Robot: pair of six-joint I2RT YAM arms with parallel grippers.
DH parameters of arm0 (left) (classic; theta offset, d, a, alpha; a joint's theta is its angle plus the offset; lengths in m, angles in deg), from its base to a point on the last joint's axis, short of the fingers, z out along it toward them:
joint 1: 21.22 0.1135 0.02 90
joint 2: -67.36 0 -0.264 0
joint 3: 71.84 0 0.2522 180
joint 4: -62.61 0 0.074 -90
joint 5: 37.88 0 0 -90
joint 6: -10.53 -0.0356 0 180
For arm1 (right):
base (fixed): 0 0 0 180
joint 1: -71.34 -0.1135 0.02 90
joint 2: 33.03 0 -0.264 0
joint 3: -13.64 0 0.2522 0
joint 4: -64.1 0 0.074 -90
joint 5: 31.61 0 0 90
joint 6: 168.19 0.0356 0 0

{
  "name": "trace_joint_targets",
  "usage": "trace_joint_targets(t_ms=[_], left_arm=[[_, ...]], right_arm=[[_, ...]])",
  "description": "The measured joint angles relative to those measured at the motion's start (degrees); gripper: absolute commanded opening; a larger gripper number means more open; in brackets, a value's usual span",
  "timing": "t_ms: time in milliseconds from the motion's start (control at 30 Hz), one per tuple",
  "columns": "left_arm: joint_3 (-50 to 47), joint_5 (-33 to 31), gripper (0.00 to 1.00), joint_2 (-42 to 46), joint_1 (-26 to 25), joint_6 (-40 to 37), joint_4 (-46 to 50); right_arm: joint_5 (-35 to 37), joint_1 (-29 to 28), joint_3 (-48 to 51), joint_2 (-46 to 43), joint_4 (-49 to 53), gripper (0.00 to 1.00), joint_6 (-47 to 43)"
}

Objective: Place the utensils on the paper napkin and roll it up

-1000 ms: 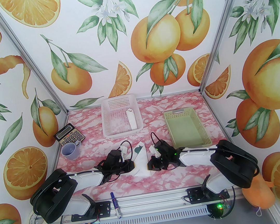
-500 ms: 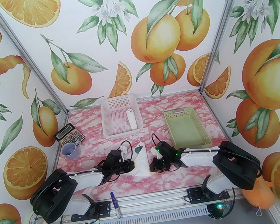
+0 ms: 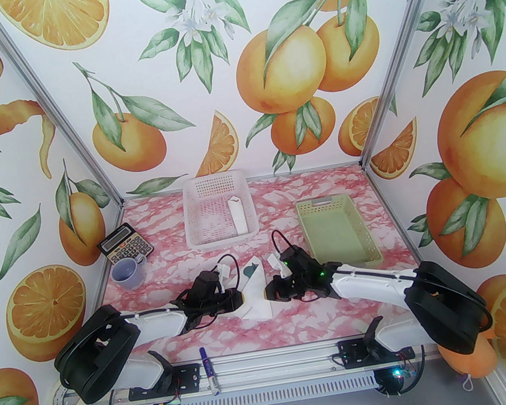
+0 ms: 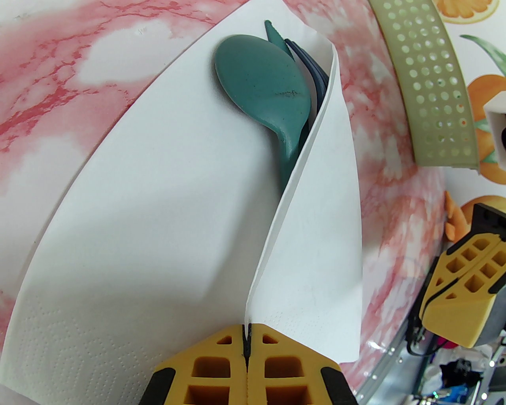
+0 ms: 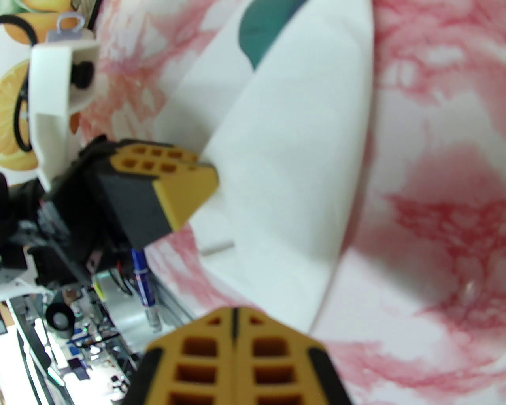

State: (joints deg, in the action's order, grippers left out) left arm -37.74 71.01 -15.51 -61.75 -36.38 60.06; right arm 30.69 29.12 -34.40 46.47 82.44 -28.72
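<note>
The napkin (image 3: 258,293) lies mid-counter (image 3: 173,266) between the two arms, its long axis running roughly 12 to 6 in the top view. The utensils (image 4: 284,99) are tucked inside it along that axis. The spoon (image 4: 263,85) bowl and two darker tips peek out at the 12 o'clock end.

The left fingers (image 4: 247,344) sit at the napkin's 9 o'clock side, closed on a doubled paper edge. That edge stands up as a flap beside the utensils.

The right fingers (image 5: 235,316) are pressed together with nothing between them. They sit at the 3 o'clock side, just beside the paper; I cannot tell whether they touch it.

The placing looks done and the wrap partly made. As I judge it, the coming roll must turn across the long axis. The left arm has the paper, so the right would steady the bundle from 3 o'clock. The risk is the utensils sliding out of the open 12 o'clock end.
</note>
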Motion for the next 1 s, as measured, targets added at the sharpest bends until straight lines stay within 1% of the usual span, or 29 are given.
trace_joint_targets(t_ms=[133, 167, 233, 367, 533, 733, 1000], left_arm=[[0.0, 0.2, 0.0, -0.15, 0.0, 0.02, -0.22], [0.0, 0.24, 0.0, -0.2, 0.0, 0.02, -0.33], [0.0, 0.52, 0.0, -0.35, 0.0, 0.04, -0.57], [-0.11, 0.76, 0.0, -0.66, 0.0, 0.26, -1.42], [-0.39, 1.11, 0.0, -0.85, 0.0, 0.5, -2.38], [-0.72, 1.25, 0.0, -1.01, 0.0, 0.94, -3.23], [-0.74, 1.9, 0.0, -1.68, 0.02, 1.55, -4.42]], right_arm=[[6.38, -0.26, -3.56, 0.0, 2.82, 0.17, -1.77], [8.04, -0.52, -4.55, 0.02, 3.76, 0.21, -2.4], [12.55, -1.75, -7.3, 0.44, 6.56, 0.34, -3.58], [21.38, -4.98, -11.26, 2.08, 10.95, 0.54, -5.75], [29.83, -8.15, -13.62, 6.27, 14.86, 0.68, -6.47], [35.15, -11.74, -16.5, 11.91, 16.68, 0.77, -6.97], [38.07, -13.73, -21.18, 18.21, 17.88, 0.79, -7.8]])
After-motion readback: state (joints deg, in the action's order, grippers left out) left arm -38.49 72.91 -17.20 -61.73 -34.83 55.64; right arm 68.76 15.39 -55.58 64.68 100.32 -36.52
